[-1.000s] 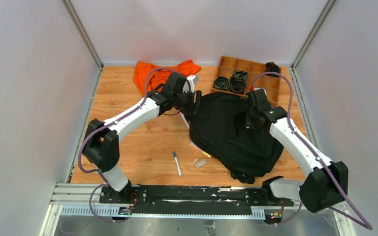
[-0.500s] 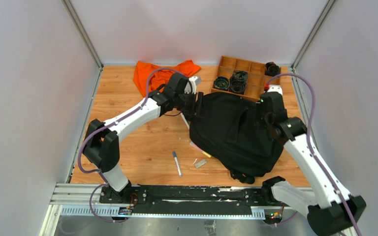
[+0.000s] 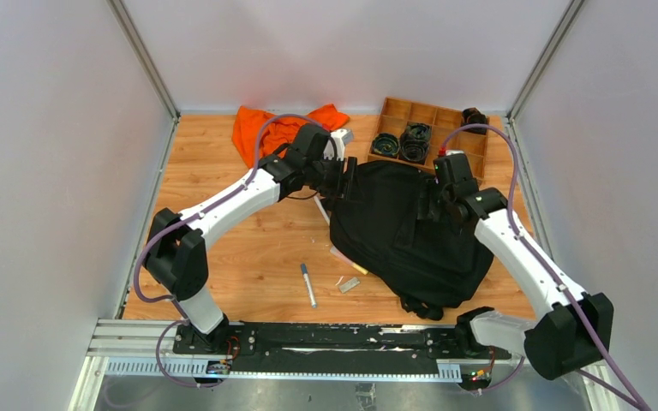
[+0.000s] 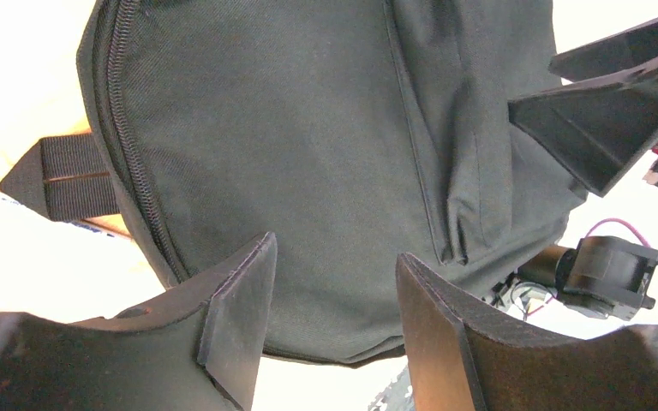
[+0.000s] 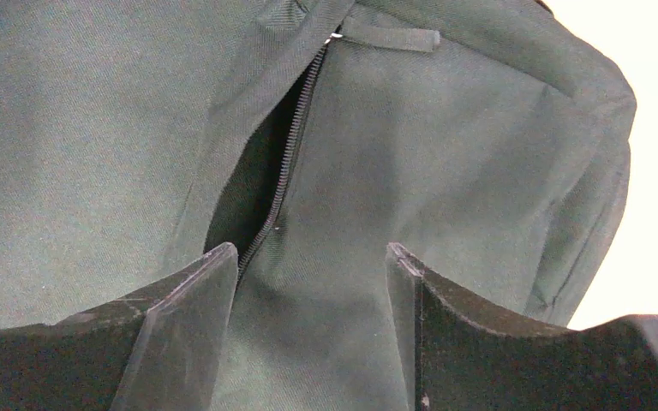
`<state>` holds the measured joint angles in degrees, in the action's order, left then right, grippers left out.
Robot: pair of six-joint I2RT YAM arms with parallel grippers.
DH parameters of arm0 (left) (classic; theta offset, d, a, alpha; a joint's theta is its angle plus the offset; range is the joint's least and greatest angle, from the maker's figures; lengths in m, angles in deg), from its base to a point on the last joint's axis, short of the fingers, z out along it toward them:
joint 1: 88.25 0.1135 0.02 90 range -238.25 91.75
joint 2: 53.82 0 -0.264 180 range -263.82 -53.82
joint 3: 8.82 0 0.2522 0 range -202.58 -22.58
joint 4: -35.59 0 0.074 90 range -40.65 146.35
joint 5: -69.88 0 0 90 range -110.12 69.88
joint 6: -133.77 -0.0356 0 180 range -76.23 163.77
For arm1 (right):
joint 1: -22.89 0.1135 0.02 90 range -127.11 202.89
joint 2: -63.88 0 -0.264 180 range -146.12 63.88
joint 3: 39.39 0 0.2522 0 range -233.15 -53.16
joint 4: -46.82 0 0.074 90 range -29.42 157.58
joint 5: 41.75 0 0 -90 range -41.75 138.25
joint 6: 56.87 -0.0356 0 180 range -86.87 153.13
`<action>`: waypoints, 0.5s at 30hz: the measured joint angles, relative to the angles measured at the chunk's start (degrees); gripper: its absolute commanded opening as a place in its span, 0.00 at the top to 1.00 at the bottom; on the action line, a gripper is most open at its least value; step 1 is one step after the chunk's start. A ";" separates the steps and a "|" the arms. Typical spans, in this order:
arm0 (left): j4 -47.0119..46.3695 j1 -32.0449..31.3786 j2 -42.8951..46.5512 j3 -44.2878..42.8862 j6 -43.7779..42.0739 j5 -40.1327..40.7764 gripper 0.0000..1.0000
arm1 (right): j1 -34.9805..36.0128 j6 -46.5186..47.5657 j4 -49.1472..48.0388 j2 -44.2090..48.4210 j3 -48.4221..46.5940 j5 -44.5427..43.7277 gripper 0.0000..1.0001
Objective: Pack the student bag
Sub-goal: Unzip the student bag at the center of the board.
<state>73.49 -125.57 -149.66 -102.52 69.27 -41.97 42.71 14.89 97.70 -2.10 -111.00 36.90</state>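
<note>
The student bag (image 3: 394,244) is a black backpack lying flat on the wooden table, right of centre. My left gripper (image 3: 349,180) is at its upper left edge. In the left wrist view that gripper (image 4: 334,257) is open, the bag's (image 4: 308,145) smooth fabric edge lying between the fingertips unpinched. My right gripper (image 3: 433,208) hangs over the bag's upper right part. Seen from the right wrist, it (image 5: 310,253) is open just above a partly unzipped zipper slit (image 5: 266,184) in the bag (image 5: 445,171). Nothing is held by either one.
An orange cloth (image 3: 278,128) lies at the back left. A wooden compartment tray (image 3: 473,147) with black coiled items (image 3: 401,141) stands at the back right. A marker pen (image 3: 308,284) and a small silver piece (image 3: 349,284) lie near the bag's front left.
My right gripper went from shut to open. Its arm swung out to the right and came back over the bag. The left arm has barely moved.
</note>
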 measured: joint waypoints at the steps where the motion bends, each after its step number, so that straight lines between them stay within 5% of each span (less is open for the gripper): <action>1: 0.00 0.00 0.00 0.00 0.02 0.02 0.41 | 0.00 -0.09 -0.20 -0.68 0.00 0.42 0.31; 15: -0.02 -0.70 -0.02 0.00 0.02 -0.02 0.40 | 0.00 -0.85 -7.26 -14.78 0.20 -2.47 0.30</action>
<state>73.47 -126.27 -149.68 -102.52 69.29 -41.99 42.71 14.04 90.45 -16.87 -110.80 34.43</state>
